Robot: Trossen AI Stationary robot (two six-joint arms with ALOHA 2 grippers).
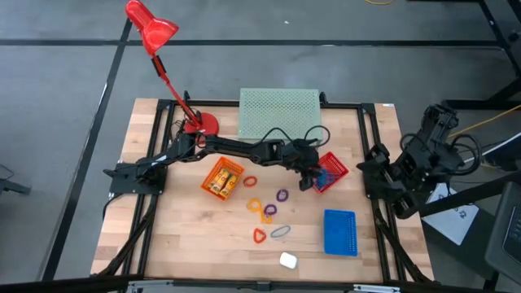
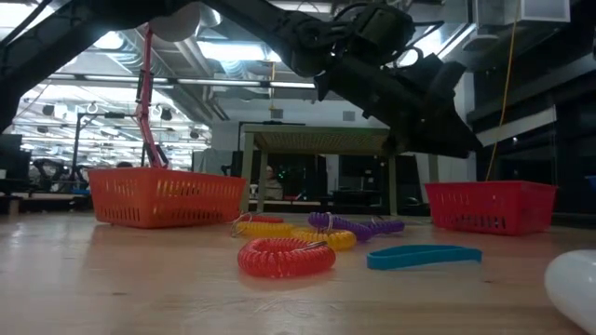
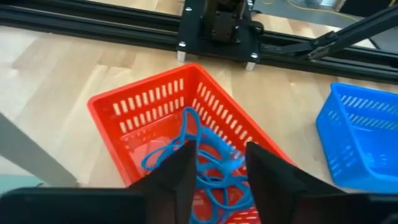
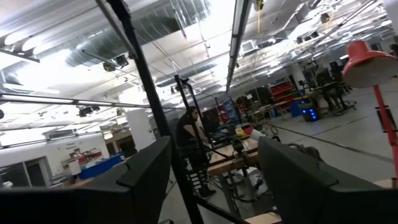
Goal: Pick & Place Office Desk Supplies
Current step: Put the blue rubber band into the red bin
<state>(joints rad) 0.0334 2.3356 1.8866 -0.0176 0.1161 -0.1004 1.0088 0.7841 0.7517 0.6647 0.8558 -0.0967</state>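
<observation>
A red mesh basket point(image 1: 334, 170) stands right of the table's middle with several thin blue loops point(image 3: 186, 134) lying in it. My left gripper point(image 3: 219, 158) hangs open just above the basket's near-left side, tilted down, its fingers over the loops. An orange basket point(image 1: 222, 177) at centre left holds yellow tubes. Loose loops lie on the table: orange point(image 1: 250, 181), purple point(image 1: 282, 196), red point(image 1: 260, 236). A blue basket point(image 1: 340, 232) stands at the near right. My right gripper point(image 4: 214, 168) waits open at the table's right edge, pointing up into the room.
A red desk lamp point(image 1: 195, 122) and a pale green mesh riser point(image 1: 279, 112) stand along the far edge. A small white object point(image 1: 287, 260) lies near the front edge. Bare wood shows at the near left. A person shows far off in the right wrist view.
</observation>
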